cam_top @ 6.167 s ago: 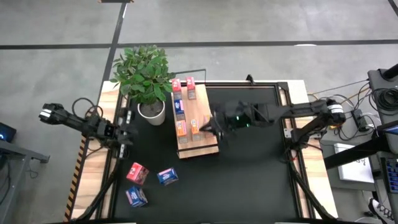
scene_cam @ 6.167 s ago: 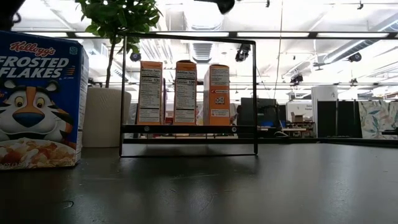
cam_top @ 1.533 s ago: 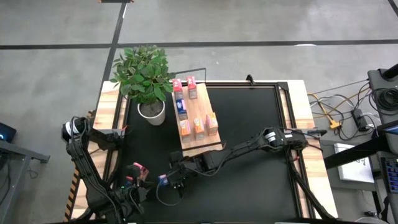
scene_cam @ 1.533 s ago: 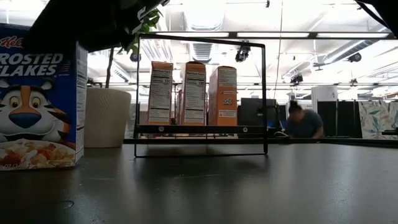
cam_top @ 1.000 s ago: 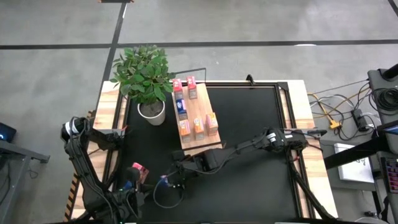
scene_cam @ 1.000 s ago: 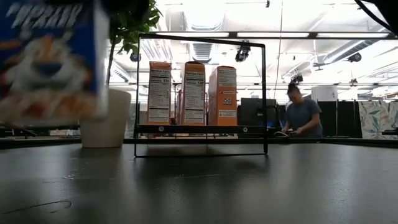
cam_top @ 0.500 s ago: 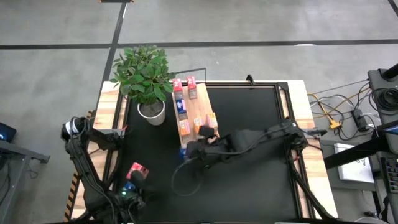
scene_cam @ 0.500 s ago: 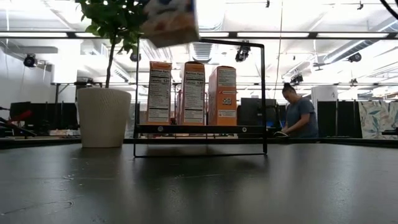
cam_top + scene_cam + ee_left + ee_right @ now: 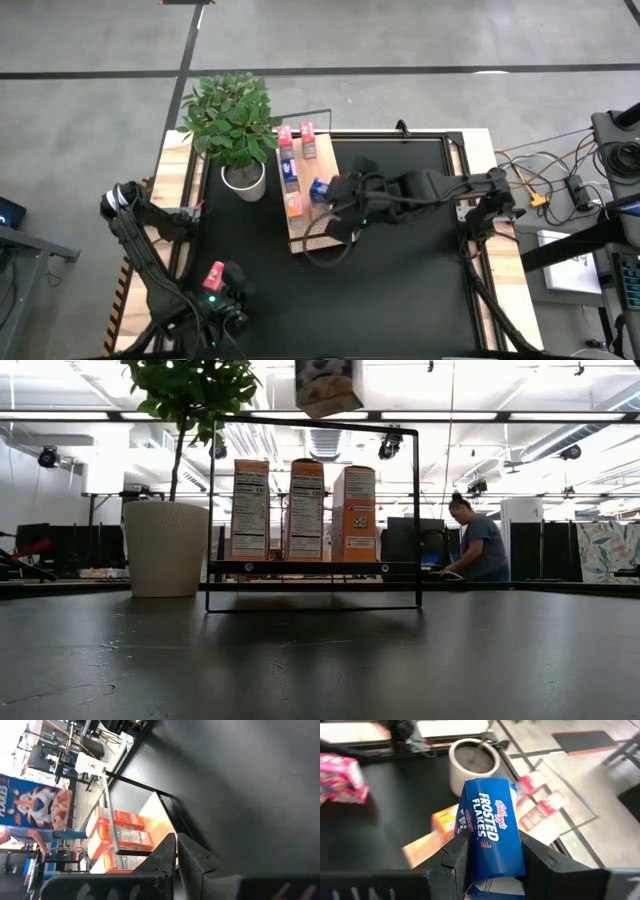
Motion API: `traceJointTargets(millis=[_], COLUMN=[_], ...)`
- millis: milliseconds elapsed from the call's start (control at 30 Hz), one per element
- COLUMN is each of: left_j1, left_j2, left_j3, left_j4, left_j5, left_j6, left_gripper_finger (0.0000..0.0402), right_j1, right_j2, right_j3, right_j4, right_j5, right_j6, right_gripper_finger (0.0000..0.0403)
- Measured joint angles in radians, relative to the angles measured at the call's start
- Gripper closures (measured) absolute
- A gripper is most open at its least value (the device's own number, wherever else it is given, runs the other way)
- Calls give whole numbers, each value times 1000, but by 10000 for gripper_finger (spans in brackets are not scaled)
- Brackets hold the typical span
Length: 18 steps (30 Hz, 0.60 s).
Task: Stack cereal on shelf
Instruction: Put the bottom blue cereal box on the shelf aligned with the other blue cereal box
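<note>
Claw state first: the right claw (image 9: 492,865) is closed partway on a blue Frosted Flakes box (image 9: 492,827), which is gripped between its two dark fingers (image 9: 455,862) and held clear of the table (image 9: 400,290). In the high view the blue box (image 9: 320,188) is carried over the shelf (image 9: 325,235), with the right arm stretched low across the table from the shelf's right. Beside the shelf, a white plant pot (image 9: 243,178) is seen. On the shelf, orange boxes (image 9: 305,510) are stood upright in a row, with pink boxes (image 9: 305,132) at its far end. The left claw (image 9: 176,852) is fully shut on nothing, near the table's front edge, where a pink box (image 9: 213,273) lies well apart from the shelf.
</note>
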Motion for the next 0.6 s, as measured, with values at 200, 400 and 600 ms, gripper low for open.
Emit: traceJointTargets(millis=[200, 400, 600], left_j1=[31, 71, 132], left_j2=[-77, -198, -394], left_j3=[-7, -124, -311], left_j4=[4, 112, 412], left_j5=[31, 62, 160], left_j6=[83, 214, 457], left_gripper_finger=[402, 402, 402], right_j1=[-72, -184, -321], right_j2=[-31, -31, -31], right_j3=[-60, -130, -159], right_j4=[17, 141, 310], right_j5=[32, 38, -126], right_j6=[-1, -66, -129], right_gripper_finger=[284, 281, 285])
